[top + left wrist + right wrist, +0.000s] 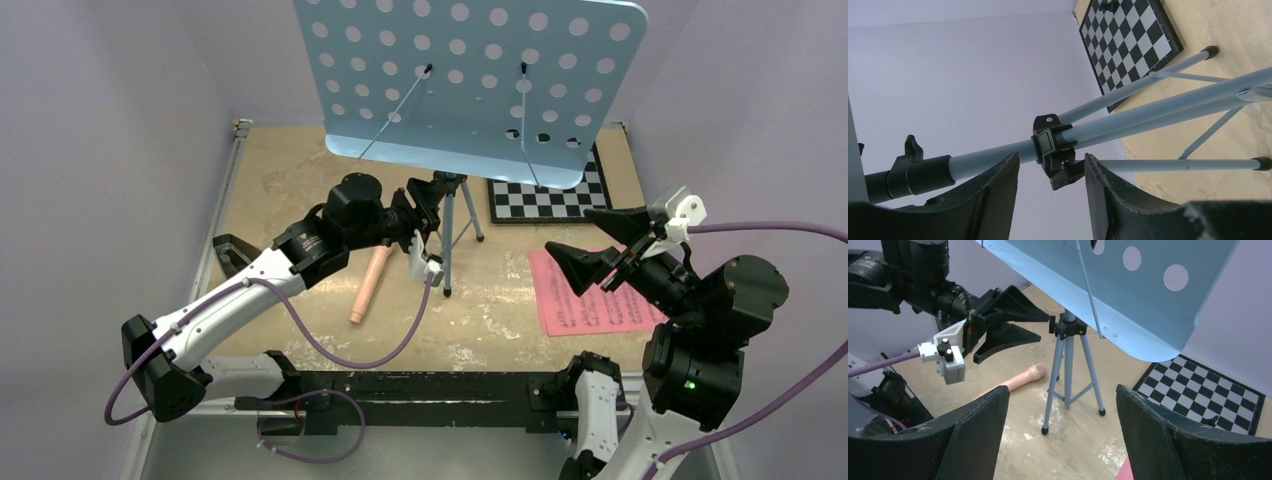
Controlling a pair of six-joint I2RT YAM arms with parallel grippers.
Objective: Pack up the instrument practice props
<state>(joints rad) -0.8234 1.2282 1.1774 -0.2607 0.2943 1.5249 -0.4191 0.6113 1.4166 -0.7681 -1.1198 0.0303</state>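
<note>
The light-blue perforated music stand point(470, 80) stands upright on its tripod point(450, 235) at the middle back. My left gripper point(432, 210) is open. In the left wrist view point(1050, 162) its jaws stand either side of the tripod's black hub point(1053, 145), not closed on it. The peach-pink recorder point(368, 285) lies on the table left of the tripod. Pink sheet-music pages point(590, 295) lie at the right. My right gripper point(570, 232) is open and empty above their far edge, facing the tripod point(1068, 370). A black angular object point(232, 255), maybe the metronome, is half hidden behind my left arm.
The black-and-white chessboard point(550, 195) lies at the back right, behind the stand, with a small dark piece point(1214, 420) on it. Lilac walls close in the left, back and right. The stand's plate point(1128, 295) overhangs the space above the tripod.
</note>
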